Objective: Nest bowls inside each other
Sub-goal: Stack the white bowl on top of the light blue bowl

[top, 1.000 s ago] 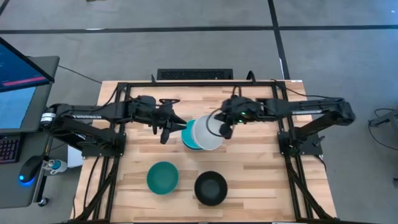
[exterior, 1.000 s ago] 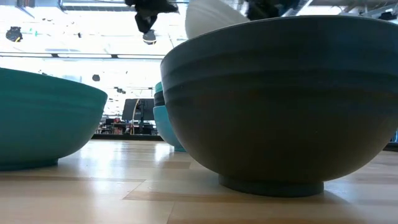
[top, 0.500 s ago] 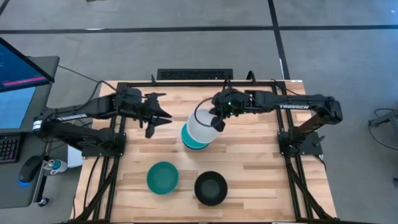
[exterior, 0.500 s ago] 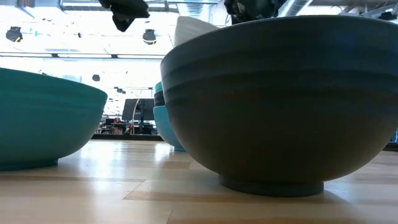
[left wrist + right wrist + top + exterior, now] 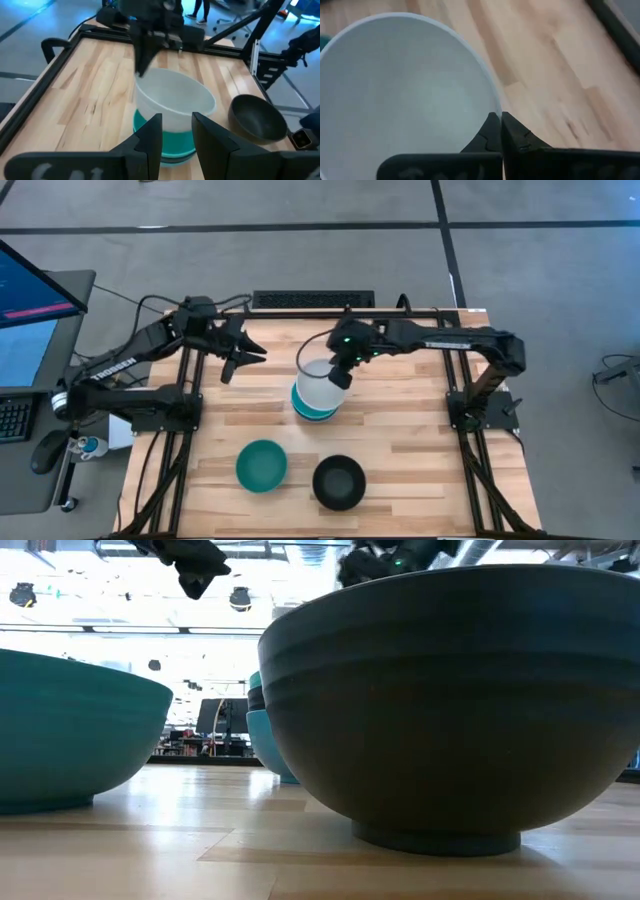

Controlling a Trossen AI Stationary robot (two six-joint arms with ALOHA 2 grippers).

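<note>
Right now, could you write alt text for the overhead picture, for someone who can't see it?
Seen from above, the right gripper pinches the rim of a white bowl tilted over a stack of bluish bowls mid-table. The left gripper hovers open to the stack's left. A teal bowl and a black bowl sit apart near the front edge.

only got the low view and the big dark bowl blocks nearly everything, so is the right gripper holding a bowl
Observer: Yes. The right gripper is shut on the rim of the round white plastic bowl.
Operator: where is that bowl
Observer: Tilted over the stack of nested bowls at mid-table, whose outer bowl is light cyan; whether it has seated is unclear.
Operator: and the left gripper
Observer: The left gripper is open, holds nothing, and sits to the left of the stack.
Operator: what else is loose
Observer: A dark teal plastic bowl and a black plastic bowl stand apart near the front edge.
</note>
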